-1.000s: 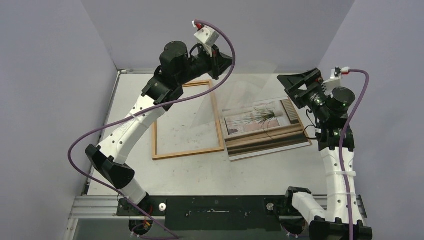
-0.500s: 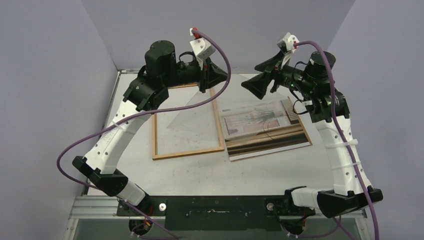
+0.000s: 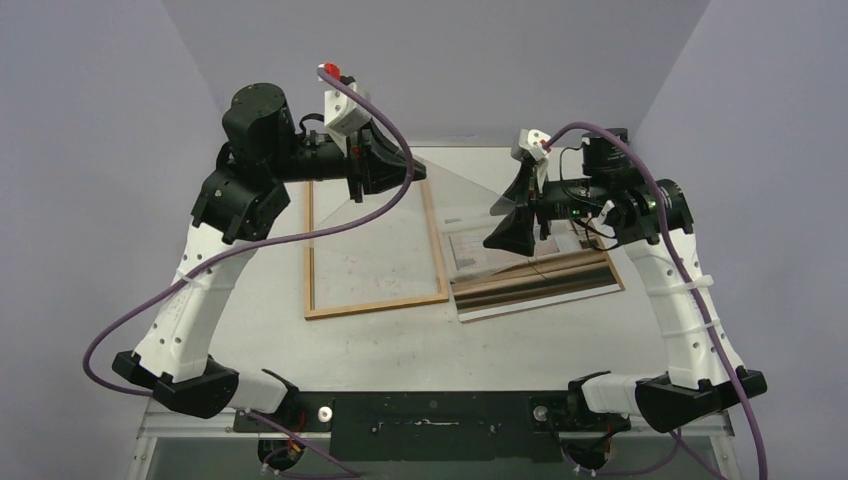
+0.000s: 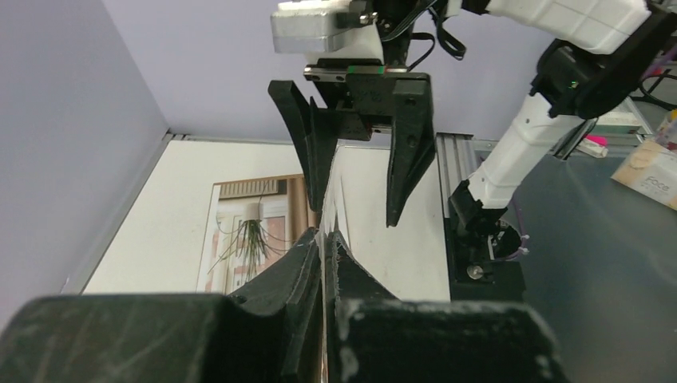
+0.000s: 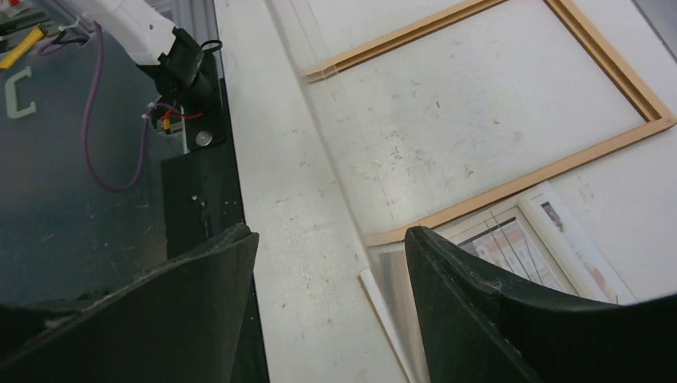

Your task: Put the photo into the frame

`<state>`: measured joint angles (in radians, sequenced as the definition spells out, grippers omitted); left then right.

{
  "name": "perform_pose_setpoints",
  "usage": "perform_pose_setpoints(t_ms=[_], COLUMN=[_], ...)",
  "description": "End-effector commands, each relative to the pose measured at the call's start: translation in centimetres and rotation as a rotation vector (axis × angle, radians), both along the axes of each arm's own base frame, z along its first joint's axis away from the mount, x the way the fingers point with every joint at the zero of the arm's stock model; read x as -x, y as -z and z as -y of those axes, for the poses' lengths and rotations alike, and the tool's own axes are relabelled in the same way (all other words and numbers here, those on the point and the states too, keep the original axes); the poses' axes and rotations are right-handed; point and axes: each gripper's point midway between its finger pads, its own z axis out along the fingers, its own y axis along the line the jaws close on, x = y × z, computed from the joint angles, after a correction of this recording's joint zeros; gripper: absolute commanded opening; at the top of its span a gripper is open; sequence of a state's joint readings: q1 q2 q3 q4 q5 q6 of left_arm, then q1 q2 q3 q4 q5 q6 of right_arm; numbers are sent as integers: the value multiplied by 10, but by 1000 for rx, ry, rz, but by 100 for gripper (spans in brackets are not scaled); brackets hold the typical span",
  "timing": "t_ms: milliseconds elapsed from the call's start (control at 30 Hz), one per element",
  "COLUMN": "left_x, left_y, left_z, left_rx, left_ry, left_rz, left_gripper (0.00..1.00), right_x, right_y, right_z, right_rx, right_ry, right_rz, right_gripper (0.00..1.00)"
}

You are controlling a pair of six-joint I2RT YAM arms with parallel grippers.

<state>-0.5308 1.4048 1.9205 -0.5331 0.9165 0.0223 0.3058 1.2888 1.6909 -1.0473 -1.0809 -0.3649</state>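
Note:
The orange-brown frame (image 3: 375,303) lies flat on the table, left of centre, with bare table showing inside it. The photo (image 3: 535,280) lies face up just right of it, plant picture visible (image 4: 251,239). My left gripper (image 3: 405,168) hovers over the frame's far end, shut on the edge of a clear, nearly invisible pane (image 4: 331,191) held on edge. My right gripper (image 3: 505,225) hangs open above the photo's left part, its fingers (image 4: 407,152) on either side of the pane's far end. In the right wrist view the right gripper (image 5: 331,235) is wide apart above the frame (image 5: 511,187) and photo (image 5: 519,239).
A black mounting rail (image 3: 430,412) runs along the near table edge between the arm bases. Lilac walls close in the table on the left, back and right. Purple cables (image 3: 370,205) loop off both wrists.
The left arm swung left, carrying the clear pane over the frame. The right gripper came forward, left and down to the pane's other end, and its jaws have narrowed a little.

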Motion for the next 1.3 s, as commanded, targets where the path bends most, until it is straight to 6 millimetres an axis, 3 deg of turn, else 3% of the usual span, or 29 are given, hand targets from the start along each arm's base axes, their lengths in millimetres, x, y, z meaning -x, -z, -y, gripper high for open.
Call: perform_pose_setpoints(t_ms=[0,233,500,600,700,800,967,1133,1167,1200,1267], left_x=[28,31,36,38,41,44,47,37,35,33,25], left_y=[-23,-16,-20,-23,-25,-29,-34,-32,-31,-30,-29], left_z=[-9,-14,-18,-19,-19,-20,-23,-25,-26,-26,-29], left_rx=[59,49,68,75,82,91,109,113,115,115,115], left_ry=[96,105,101,110,128,142,149,91,74,58,7], left_rz=[55,57,86,94,101,113,132,126,126,127,125], left_gripper=[0,0,0,0,0,0,0,0,2,13,49], right_x=[23,36,44,46,47,47,51,53,53,52,51], right_y=[-6,-21,-24,-24,-23,-20,-15,-15,-15,-15,-15], right_z=[1,2,3,2,1,-3,-9,-7,-7,-7,-6], right_rx=[25,2,0,0,1,5,15,24,27,29,31], right_ry=[-81,-93,-91,-96,-102,-117,-144,-135,-129,-122,-109], right_rz=[33,67,59,57,55,38,13,15,16,14,15], right_gripper=[62,40,11,11,29,31,23,5,0,0,0])
